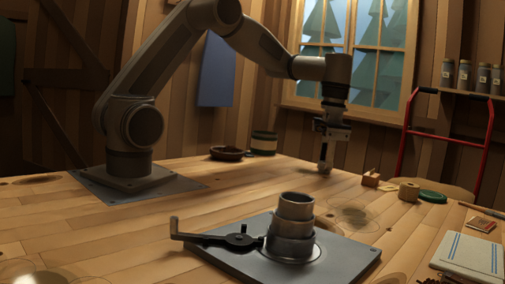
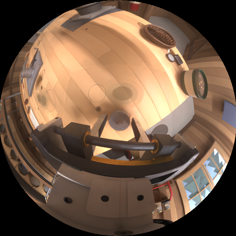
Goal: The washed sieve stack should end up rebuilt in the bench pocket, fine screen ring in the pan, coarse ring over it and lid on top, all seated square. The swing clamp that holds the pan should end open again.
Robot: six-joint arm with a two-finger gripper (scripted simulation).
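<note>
The grey round lid [image 2: 119, 120] lies flat on the far part of the bench, and my gripper [image 1: 325, 169] [image 2: 118, 126] stands down around it, open and holding nothing. Near the front of the bench the pan with the two rings stacked on it [image 1: 292, 228] [image 2: 27, 72] sits in the pocket of a dark steel plate [image 1: 292, 256]. The top ring is open, with no lid on it. The swing clamp [image 1: 221, 236] lies on the plate with its head against the pan's left side and its handle pointing left.
The arm's base [image 1: 128, 173] stands on a plate at the bench's left rear. A brown bowl [image 1: 227, 152] and a banded tub [image 1: 263, 142] sit behind it. A wooden block [image 1: 370, 178], a twine spool [image 1: 408, 191], a green disc [image 1: 432, 196] and a notebook [image 1: 467, 256] lie to the right.
</note>
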